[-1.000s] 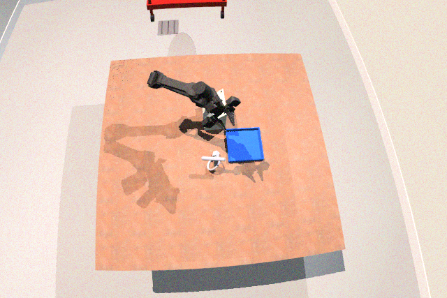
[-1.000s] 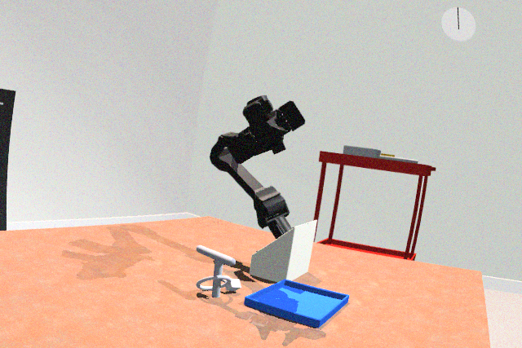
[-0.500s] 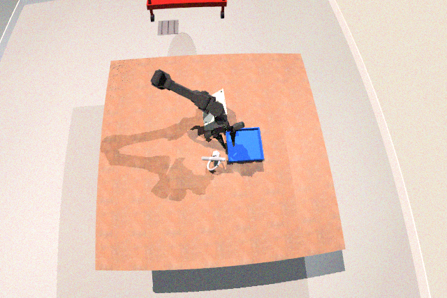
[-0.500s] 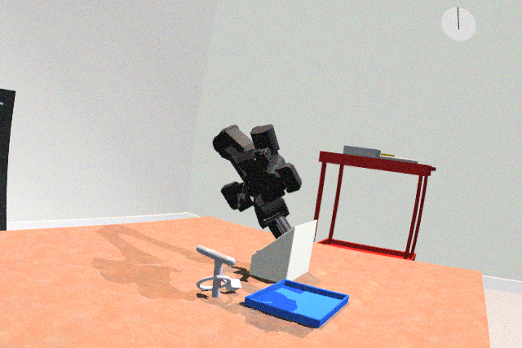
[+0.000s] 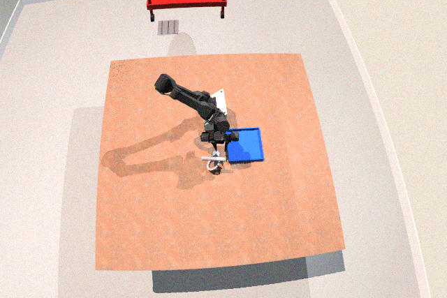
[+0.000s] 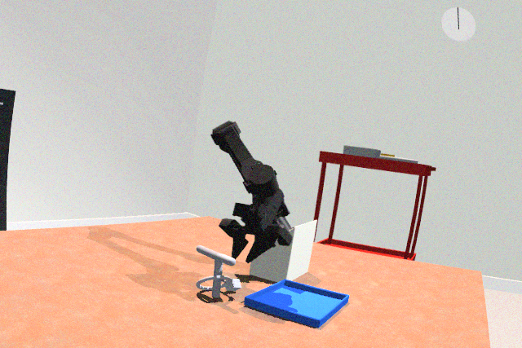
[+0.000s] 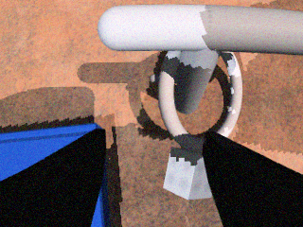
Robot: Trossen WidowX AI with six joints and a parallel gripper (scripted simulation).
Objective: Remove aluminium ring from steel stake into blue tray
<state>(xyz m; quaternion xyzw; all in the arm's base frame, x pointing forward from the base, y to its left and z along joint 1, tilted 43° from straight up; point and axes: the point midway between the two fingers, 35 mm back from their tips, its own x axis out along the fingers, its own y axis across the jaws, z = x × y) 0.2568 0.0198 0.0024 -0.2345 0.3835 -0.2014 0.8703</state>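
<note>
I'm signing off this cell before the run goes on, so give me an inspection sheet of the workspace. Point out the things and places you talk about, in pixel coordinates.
Surface: orange-brown table top [image 5: 216, 215] [image 6: 105, 314], dark specks at one corner.
Ring [image 6: 203, 286] [image 7: 167, 99]: around the stake [image 6: 217, 280] [image 7: 191, 90], under its cross-bar [image 5: 213, 158] [image 6: 214, 255] [image 7: 151, 28].
Tab [image 6: 234, 284] [image 7: 182, 177]: on the ring's arm-base side.
Blue tray [image 5: 252, 143] [image 6: 316, 301] [image 7: 28, 148]: beside the stake, no ring inside.
Clutter on table: nothing seen.
Gripper [image 5: 221, 149] [image 6: 241, 261] [image 7: 155, 140]: open, above the table near the stake, nothing held.
Cables: nothing seen.
Surroundings: red cart [image 5: 186, 5] [image 6: 370, 163] with items on top; wall clock [image 6: 451, 24].
</note>
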